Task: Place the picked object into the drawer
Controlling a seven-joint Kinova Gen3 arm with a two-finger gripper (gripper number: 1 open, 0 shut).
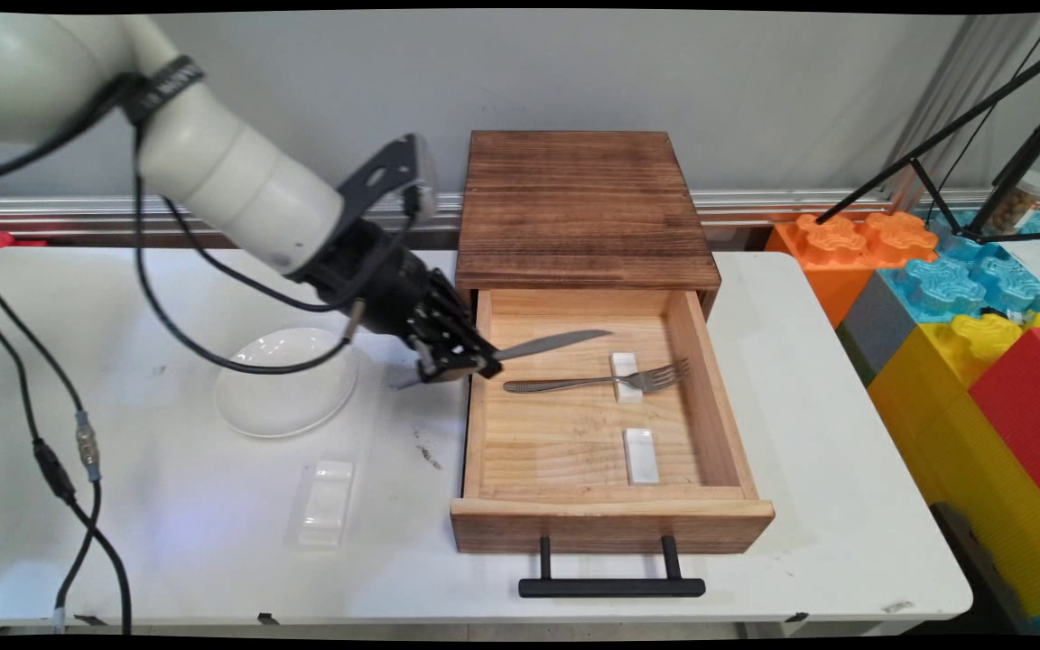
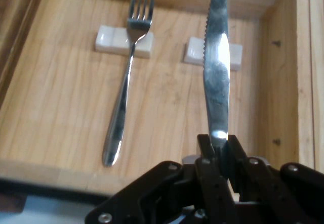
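One knife (image 1: pixel 545 344) (jaws clamped); one fork (image 1: pixel 597 380); three rests (image 1: pixel 626 376).

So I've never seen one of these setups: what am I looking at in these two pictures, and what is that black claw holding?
The white machine is a robot arm; the black claw at its end is its tool. One picture comes from a fixed camera looking down over a white table; the other from a camera on the hand, looking along the tool. The tool is shut on a knife, whose serrated blade reaches over an open wooden drawer. In the drawer a fork lies with its neck on a small white rest, and a second white rest lies nearer the front. On the table left of the drawer are a white bowl and a white oblong rest.
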